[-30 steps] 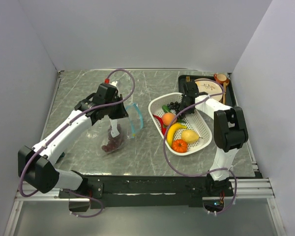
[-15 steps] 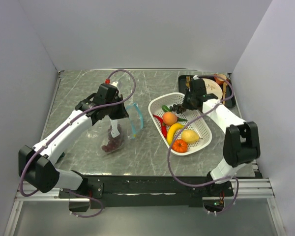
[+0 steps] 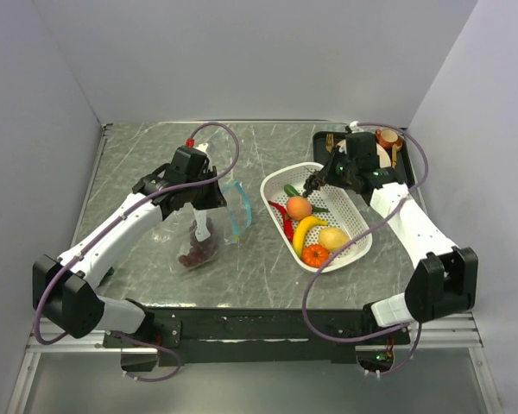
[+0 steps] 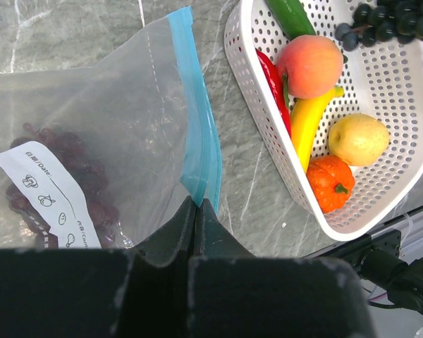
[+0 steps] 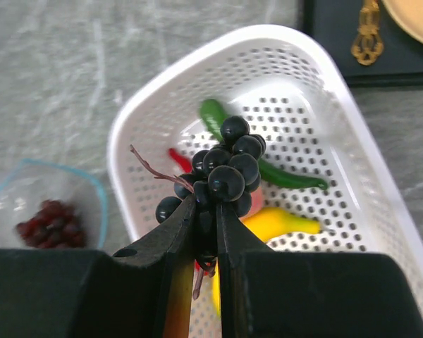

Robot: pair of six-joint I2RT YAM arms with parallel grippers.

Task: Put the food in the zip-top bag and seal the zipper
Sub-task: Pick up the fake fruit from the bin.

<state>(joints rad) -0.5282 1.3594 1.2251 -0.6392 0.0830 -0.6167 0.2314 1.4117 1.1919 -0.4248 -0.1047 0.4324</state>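
Listing, top view: L gripper (image 3: 214,203) clamped on zip-top bag (image 3: 233,211) mouth, purple grapes (image 3: 197,252) inside the bag, below the fingers. R gripper (image 3: 313,183) over white basket (image 3: 350,246).
L wrist: tips pinch teal zipper (image 4: 194,134) end. Off to the right in basket: peach (image 4: 310,65), banana (image 4: 307,123), lemon (image 4: 359,139), tomato (image 4: 331,183), chili (image 4: 271,74).
R wrist: fingers nipped on black grape bunch (image 5: 225,172), basket beneath.

In the left wrist view the clear plastic bag with the blue strip (image 4: 113,105) ran off the left edge. The black left pincer (image 4: 197,204) covered a corner of its small white label (image 4: 49,190). The bunch of black toy grapes (image 4: 388,20) was cut by the top edge. In the right wrist view that bunch hid most of the thin red chili (image 5: 176,158), and the beige round plate (image 5: 417,13) was cut by the corner.
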